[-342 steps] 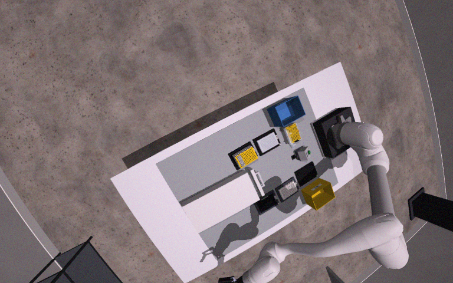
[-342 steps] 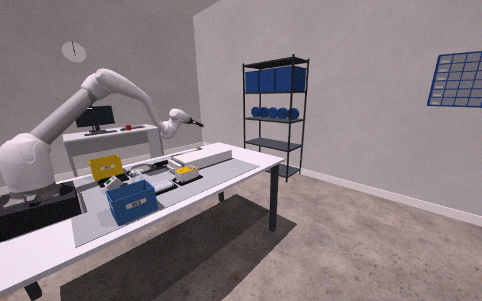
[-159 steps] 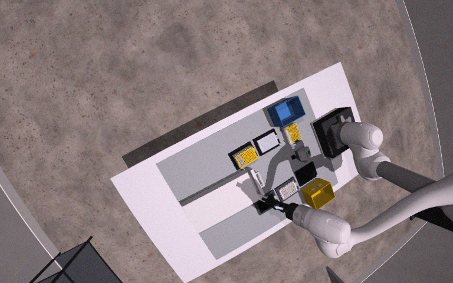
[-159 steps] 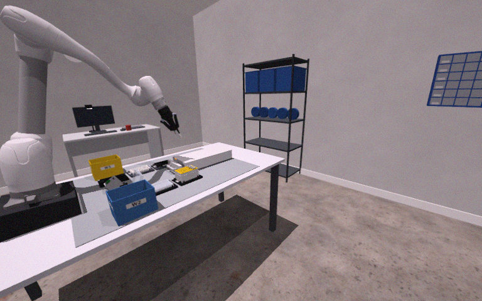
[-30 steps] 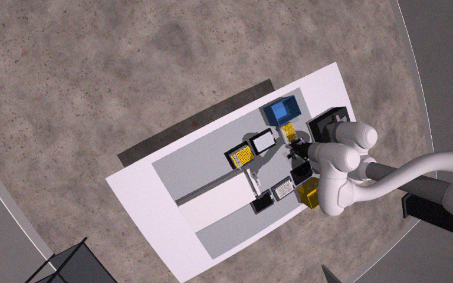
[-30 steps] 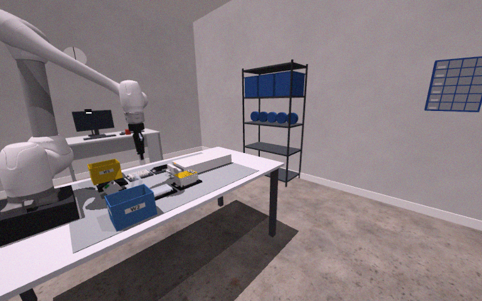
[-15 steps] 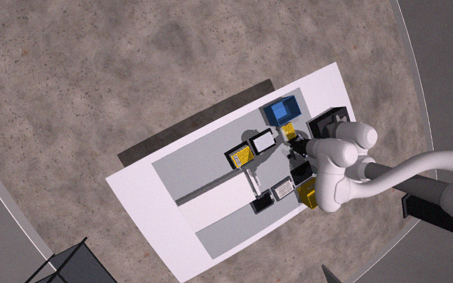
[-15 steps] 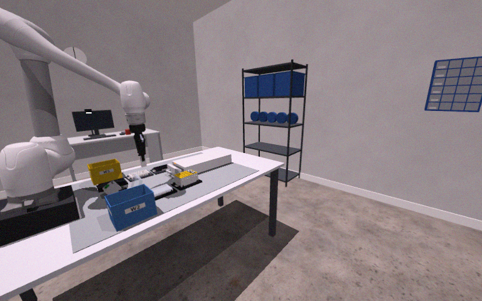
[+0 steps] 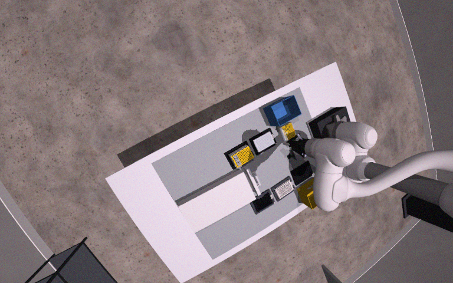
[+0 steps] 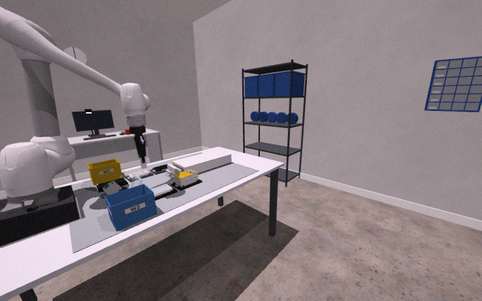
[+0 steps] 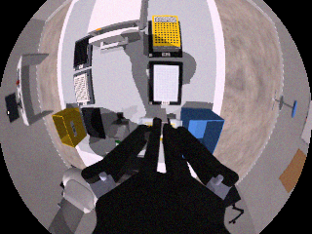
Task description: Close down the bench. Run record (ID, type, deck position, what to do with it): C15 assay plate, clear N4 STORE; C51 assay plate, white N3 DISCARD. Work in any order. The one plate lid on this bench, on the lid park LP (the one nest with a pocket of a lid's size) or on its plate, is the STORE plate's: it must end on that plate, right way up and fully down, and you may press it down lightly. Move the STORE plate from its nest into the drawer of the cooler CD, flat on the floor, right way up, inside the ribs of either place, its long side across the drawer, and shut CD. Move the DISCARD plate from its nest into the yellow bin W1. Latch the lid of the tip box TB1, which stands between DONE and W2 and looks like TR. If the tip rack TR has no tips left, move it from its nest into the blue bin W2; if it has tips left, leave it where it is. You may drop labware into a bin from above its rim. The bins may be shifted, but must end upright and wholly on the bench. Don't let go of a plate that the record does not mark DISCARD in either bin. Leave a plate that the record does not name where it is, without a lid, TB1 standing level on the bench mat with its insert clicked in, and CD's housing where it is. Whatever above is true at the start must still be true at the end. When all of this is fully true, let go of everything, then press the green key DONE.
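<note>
My gripper is shut and empty. It hangs point down above the bench, beside the tip box TB1, whose yellow tips show from above. In the side view the gripper stands low above the mat. The white plate lies in its nest left of TB1, and also shows in the wrist view. The clear plate lies in a nest near the yellow bin W1. The tip rack TR holds yellow tips. The blue bin W2 stands behind TB1. The cooler CD is the long white box.
Two dark nests lie beside the clear plate. The arm's black base stands at the bench's right end. My arm covers part of the yellow bin and the mat near it.
</note>
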`<state>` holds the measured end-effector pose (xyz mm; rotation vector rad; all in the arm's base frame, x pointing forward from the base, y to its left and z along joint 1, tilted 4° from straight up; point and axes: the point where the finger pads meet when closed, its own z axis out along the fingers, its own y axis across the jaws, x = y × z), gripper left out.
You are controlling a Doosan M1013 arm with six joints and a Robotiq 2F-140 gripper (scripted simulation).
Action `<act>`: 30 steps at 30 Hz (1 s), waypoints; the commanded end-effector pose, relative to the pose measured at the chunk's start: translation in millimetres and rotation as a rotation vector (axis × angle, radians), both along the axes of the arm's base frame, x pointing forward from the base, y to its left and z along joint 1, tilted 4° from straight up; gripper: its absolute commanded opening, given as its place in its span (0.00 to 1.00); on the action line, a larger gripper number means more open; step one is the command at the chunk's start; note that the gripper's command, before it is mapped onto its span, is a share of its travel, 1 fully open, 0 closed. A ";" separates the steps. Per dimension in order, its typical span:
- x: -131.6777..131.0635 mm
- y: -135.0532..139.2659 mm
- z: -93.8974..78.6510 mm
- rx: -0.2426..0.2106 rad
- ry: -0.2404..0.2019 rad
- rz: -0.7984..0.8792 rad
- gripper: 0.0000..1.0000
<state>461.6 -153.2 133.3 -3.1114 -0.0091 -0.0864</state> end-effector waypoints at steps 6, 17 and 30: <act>0.8 0.4 -13.3 0.000 0.000 0.000 0.00; 1.6 0.8 -28.3 0.000 0.000 0.000 0.00; 2.8 1.5 -49.9 0.000 0.000 0.000 0.00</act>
